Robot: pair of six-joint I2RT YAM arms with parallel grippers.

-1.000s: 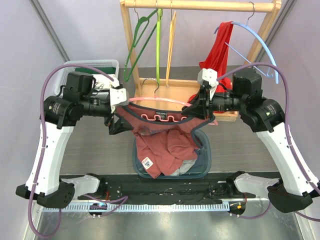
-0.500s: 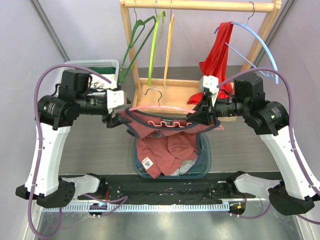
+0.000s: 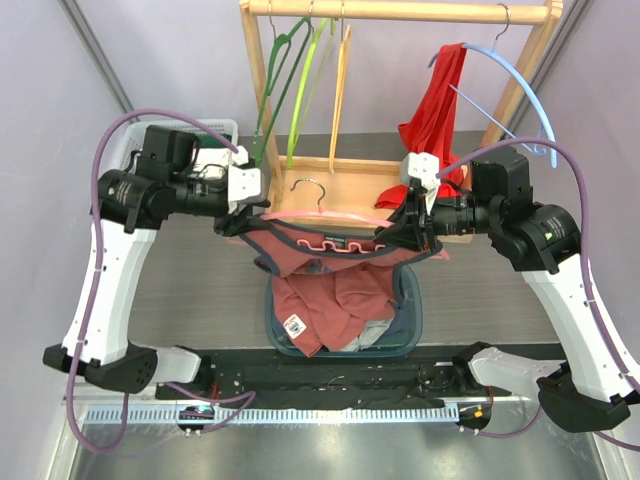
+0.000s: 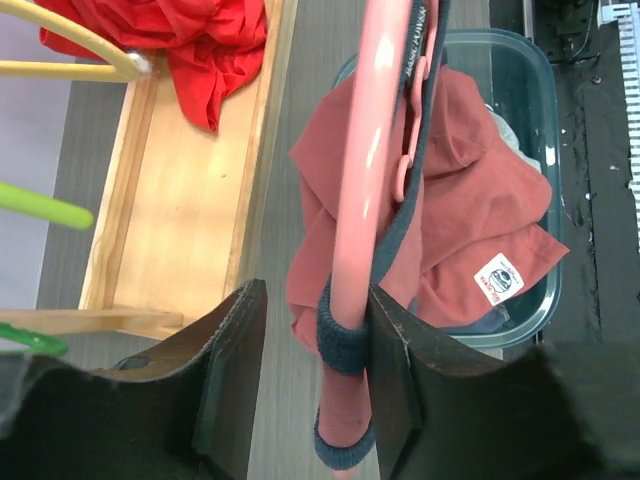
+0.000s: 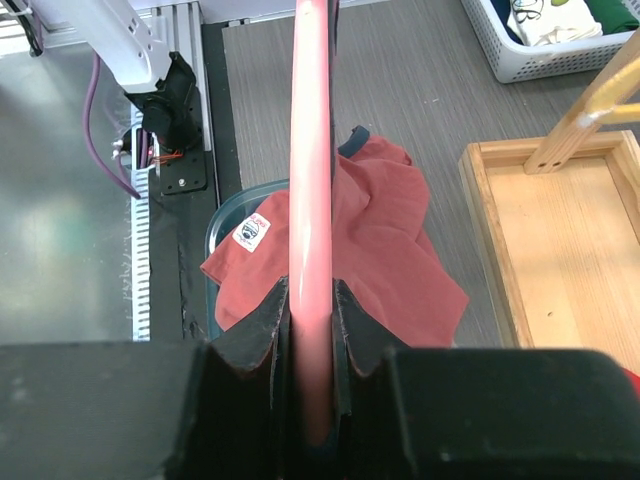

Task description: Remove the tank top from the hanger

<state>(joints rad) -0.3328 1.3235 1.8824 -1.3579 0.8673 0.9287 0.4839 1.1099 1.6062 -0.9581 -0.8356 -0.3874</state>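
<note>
A pink hanger (image 3: 320, 215) hangs level between both arms above a teal bin. The rust-red tank top (image 3: 335, 295) with navy trim droops from it into the bin. My right gripper (image 3: 400, 228) is shut on the hanger's right end; in the right wrist view the pink bar (image 5: 310, 150) runs straight out of that gripper (image 5: 310, 300). My left gripper (image 3: 245, 222) is open around the hanger's left tip. In the left wrist view the hanger tip (image 4: 375, 150), with a navy-edged strap (image 4: 345, 345) looped on it, rests against the right finger, with a gap to the left one.
The teal bin (image 3: 410, 320) stands near the table's front edge. Behind it a wooden rack (image 3: 400, 10) carries green hangers (image 3: 290, 90) and a red garment (image 3: 435, 100) on a blue hanger, above a wooden base (image 3: 350, 185). A white basket (image 3: 200, 135) sits at the back left.
The hanger stayed at about the same height. My left gripper shifted slightly toward the rack and its jaws narrowed around the hanger's left tip. The right grip stayed the same. The green hangers swung.
</note>
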